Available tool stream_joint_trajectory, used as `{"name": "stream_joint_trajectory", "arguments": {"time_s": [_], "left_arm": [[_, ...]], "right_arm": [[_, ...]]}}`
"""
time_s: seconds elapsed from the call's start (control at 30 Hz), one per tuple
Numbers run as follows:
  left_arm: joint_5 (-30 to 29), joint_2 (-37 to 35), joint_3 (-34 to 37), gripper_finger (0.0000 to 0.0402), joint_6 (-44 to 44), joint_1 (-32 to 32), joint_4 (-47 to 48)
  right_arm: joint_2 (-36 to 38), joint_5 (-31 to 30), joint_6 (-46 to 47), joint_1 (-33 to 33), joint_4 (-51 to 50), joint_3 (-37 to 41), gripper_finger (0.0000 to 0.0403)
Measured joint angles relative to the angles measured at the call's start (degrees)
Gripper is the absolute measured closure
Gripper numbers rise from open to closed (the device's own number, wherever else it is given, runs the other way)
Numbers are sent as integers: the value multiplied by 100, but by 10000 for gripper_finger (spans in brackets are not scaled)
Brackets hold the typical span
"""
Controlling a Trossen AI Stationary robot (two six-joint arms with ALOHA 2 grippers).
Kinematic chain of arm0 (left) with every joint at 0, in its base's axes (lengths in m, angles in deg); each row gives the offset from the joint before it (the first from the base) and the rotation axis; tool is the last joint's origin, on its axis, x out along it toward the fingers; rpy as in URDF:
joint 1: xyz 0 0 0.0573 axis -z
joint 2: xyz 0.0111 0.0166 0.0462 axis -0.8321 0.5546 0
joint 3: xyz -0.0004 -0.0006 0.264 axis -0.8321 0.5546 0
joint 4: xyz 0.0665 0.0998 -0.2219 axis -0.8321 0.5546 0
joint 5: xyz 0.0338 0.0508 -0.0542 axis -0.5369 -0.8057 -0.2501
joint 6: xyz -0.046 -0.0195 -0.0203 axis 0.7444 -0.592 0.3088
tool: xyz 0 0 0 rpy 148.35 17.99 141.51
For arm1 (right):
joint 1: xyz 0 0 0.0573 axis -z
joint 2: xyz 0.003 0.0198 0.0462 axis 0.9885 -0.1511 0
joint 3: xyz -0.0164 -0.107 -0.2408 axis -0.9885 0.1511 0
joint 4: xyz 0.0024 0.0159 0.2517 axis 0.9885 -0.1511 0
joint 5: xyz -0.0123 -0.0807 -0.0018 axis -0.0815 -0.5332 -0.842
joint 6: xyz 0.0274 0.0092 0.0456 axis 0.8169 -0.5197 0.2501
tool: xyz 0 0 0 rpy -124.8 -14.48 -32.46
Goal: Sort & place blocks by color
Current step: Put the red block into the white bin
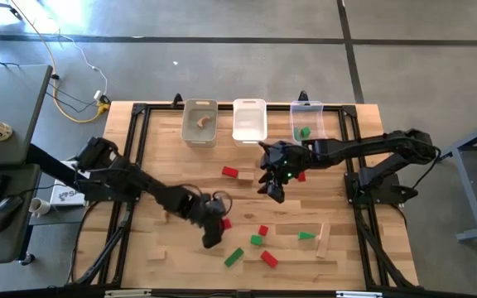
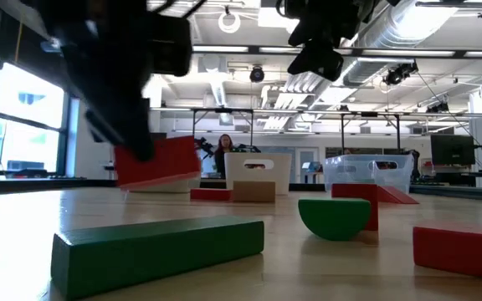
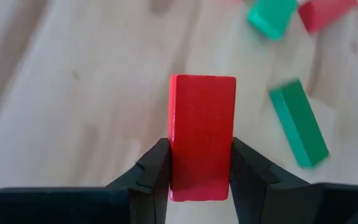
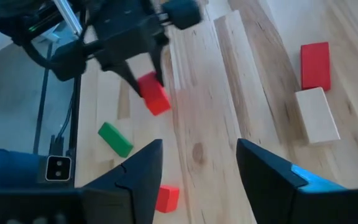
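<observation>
Red block (image 3: 202, 146), pinched in left gripper (image 3: 199, 177), hangs above table centre. Right gripper (image 4: 197, 177), jaws spread, empty. Carrying step; next needs travel toward bins (image 1: 249, 132) at twelve o'clock.

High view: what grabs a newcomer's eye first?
The left gripper near the table's front, shut on a red block. The right gripper hangs open mid-table, holding nothing. Three bins line the far edge, with green, red and plain wood blocks strewn across the front right.
</observation>
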Motion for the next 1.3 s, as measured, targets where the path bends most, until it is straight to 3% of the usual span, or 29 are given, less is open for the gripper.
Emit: {"name": "stream_joint_trajectory", "arguments": {"time_s": [0.27,0.57,0.93,1.3], "left_arm": [[641,0,0,301,-747,-895,-928],[839,0,0,301,-1290,-1563,-2215],[802,0,-2,301,-2066,-1706,-3023],[665,-68,-9,301,-2248,-1711,-3496]], "right_arm": [[0,0,-133,-2,0,0,166],[0,300,-1295,-2,2,0,157],[0,308,-1549,11,-2,0,157],[-2,189,-1492,13,-52,2,157]]}}
